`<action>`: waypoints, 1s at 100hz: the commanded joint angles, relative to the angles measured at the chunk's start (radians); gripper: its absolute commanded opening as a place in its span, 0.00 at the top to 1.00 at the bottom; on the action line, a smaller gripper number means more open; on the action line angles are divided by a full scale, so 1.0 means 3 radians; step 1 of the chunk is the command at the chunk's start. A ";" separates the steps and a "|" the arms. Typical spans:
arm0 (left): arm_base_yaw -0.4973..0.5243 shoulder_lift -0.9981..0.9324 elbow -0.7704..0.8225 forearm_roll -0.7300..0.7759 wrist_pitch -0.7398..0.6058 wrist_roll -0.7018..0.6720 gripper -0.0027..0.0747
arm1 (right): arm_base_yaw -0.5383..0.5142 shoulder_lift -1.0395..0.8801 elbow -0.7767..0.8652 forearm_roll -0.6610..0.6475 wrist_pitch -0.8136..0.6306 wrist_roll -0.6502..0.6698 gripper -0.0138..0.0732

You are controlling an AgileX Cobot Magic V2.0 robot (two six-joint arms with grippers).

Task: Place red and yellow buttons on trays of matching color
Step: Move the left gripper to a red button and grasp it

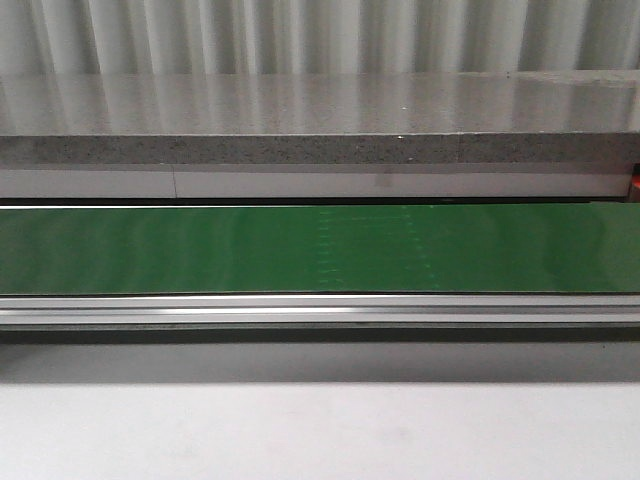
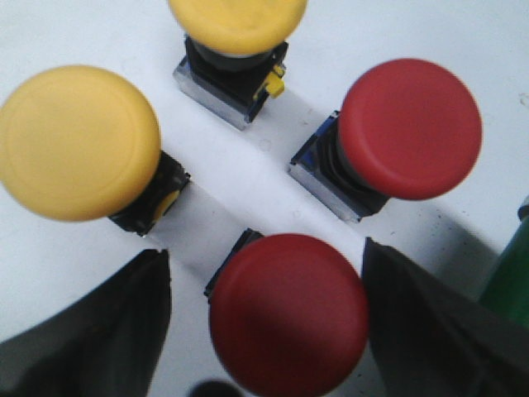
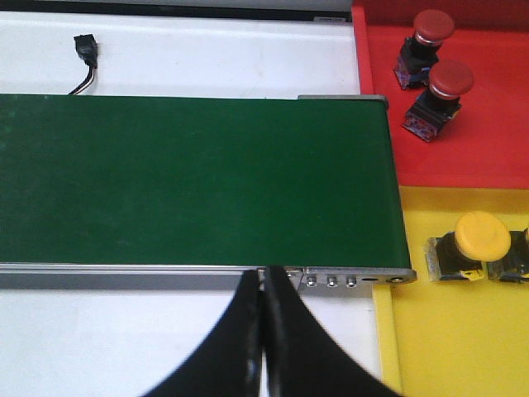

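Note:
In the left wrist view my left gripper point(image 2: 266, 273) is open, its dark fingers point(image 2: 99, 331) on either side of a red button point(image 2: 288, 313) without touching it. Another red button point(image 2: 411, 128) and two yellow buttons point(image 2: 76, 142) point(image 2: 237, 23) stand close by on the white table. In the right wrist view my right gripper point(image 3: 264, 277) is shut and empty over the near edge of the green belt point(image 3: 190, 178). The red tray point(image 3: 446, 157) holds two red buttons point(image 3: 433, 29) point(image 3: 450, 81). The yellow tray point(image 3: 463, 347) holds two yellow buttons point(image 3: 482, 236).
The front view has only the green conveyor belt point(image 1: 200, 250), its metal rail point(image 1: 320, 308) and a grey counter point(image 1: 320, 120) behind; no gripper appears there. A black cable point(image 3: 84, 58) lies beyond the belt. A green edge point(image 2: 511, 281) shows beside the left gripper.

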 commanded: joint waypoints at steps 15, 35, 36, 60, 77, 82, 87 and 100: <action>0.0002 -0.0222 -0.0092 -0.0011 0.0026 -0.0003 0.74 | 0.0006 -0.0015 -0.0085 -0.0028 -0.0190 -0.0031 0.92; 0.0002 -0.0627 -0.0092 -0.0018 0.0237 0.0091 0.98 | 0.0006 -0.0015 -0.0085 -0.0028 -0.0190 -0.0031 0.92; 0.0002 -0.0665 -0.0092 -0.0020 0.0242 0.0091 0.99 | 0.0006 -0.0015 -0.0085 -0.0028 -0.0190 -0.0031 0.92; -0.0210 -0.1370 -0.0092 -0.0047 0.0305 0.0251 0.99 | 0.0006 -0.0015 -0.0085 -0.0028 -0.0190 -0.0031 0.92; -0.0504 -0.1614 -0.0092 -0.0047 0.0565 0.0422 0.99 | 0.0006 -0.0015 -0.0085 -0.0028 -0.0190 -0.0031 0.92; -0.0576 -0.1620 -0.0092 -0.0047 0.0638 0.0430 0.99 | 0.0006 -0.0015 -0.0085 -0.0028 -0.0190 -0.0031 0.92; -0.0648 -0.1598 -0.0092 -0.0047 0.0681 0.0465 0.99 | 0.0006 -0.0015 -0.0085 -0.0028 -0.0190 -0.0031 0.92; -0.0782 -0.1491 -0.0092 -0.0047 0.0724 0.0514 0.99 | 0.0006 -0.0015 -0.0085 -0.0028 -0.0190 -0.0031 0.92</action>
